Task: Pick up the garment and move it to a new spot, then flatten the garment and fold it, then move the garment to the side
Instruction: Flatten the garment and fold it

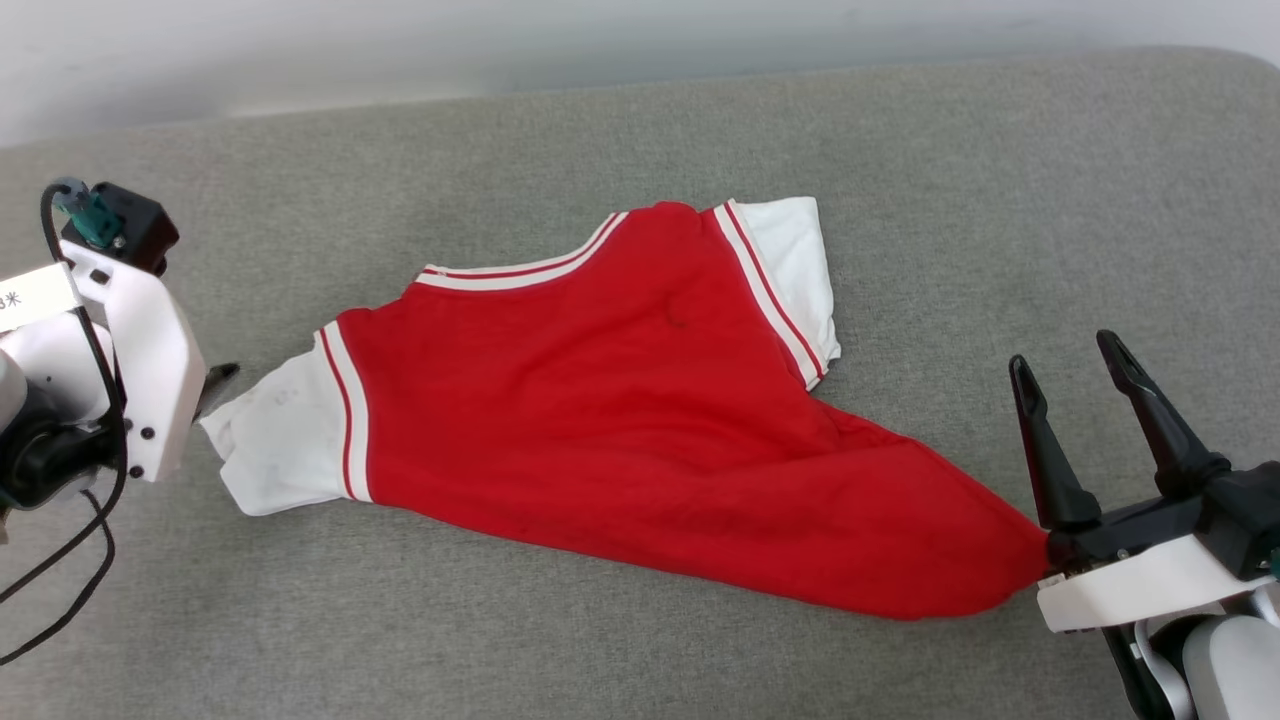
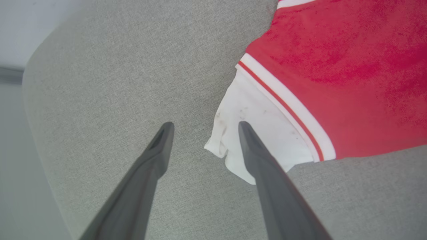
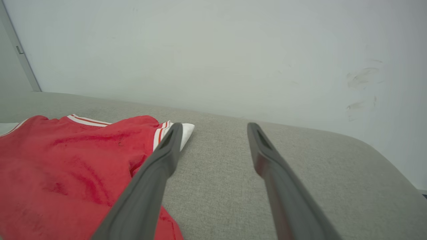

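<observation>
Garment: the garment (image 1: 640, 420) lies spread out in the middle of the grey padded surface (image 1: 900, 180), plain red side up. One white sleeve (image 1: 285, 440) points to the robot's left and the other sleeve (image 1: 790, 280) lies at the far side.
Left claw: the left claw (image 2: 203, 125) is spread wide and holds nothing. One finger stands over the edge of the white sleeve, the other over bare surface.
Right claw: the right claw (image 1: 1065, 352) is also spread wide. A red corner of the hem is drawn to a point and lies beneath its base, not between the fingers.
Done: I judge that the move to a new spot is finished and the flattening is partly made.
Left: the lower edge runs slanted and uneven, no fold is made, and the move to the side is not yet done.
</observation>
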Controlling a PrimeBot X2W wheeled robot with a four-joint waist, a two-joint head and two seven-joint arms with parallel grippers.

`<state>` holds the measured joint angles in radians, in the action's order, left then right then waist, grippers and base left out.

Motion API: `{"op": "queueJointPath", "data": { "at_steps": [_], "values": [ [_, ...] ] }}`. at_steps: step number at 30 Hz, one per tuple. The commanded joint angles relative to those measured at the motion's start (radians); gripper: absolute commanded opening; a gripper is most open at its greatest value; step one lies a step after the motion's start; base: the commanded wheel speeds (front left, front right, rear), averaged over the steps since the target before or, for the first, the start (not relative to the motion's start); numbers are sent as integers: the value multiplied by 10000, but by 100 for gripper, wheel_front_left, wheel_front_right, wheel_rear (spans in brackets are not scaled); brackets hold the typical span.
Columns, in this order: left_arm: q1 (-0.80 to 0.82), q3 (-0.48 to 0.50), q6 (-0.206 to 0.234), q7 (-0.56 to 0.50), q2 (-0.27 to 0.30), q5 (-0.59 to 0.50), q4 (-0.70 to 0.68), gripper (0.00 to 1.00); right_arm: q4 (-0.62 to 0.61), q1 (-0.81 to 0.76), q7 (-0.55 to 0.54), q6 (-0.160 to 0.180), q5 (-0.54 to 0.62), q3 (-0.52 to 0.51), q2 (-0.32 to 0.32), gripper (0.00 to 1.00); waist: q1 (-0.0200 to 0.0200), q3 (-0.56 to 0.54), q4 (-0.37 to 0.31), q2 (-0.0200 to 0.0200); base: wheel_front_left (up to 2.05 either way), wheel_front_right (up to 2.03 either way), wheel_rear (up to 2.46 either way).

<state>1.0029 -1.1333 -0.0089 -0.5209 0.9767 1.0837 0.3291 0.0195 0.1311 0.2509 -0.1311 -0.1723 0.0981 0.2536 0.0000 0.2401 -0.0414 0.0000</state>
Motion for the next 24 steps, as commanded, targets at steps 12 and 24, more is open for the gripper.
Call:
{"op": "queueJointPath", "data": {
  "at_steps": [12, 24],
  "values": [
    [-346, -667, -111, -1310, -396, 194, 1124, 100, -44, 680, 110, 7, 128, 161, 75, 100, 0, 1068, -547, 0, 0, 0, 0],
    [-597, -530, -534, -503, -889, 324, 1796, 0, -38, 1027, 138, 7, 276, -14, 373, 100, 0, 785, -387, 0, 0, 0, 0]
  ]
}}
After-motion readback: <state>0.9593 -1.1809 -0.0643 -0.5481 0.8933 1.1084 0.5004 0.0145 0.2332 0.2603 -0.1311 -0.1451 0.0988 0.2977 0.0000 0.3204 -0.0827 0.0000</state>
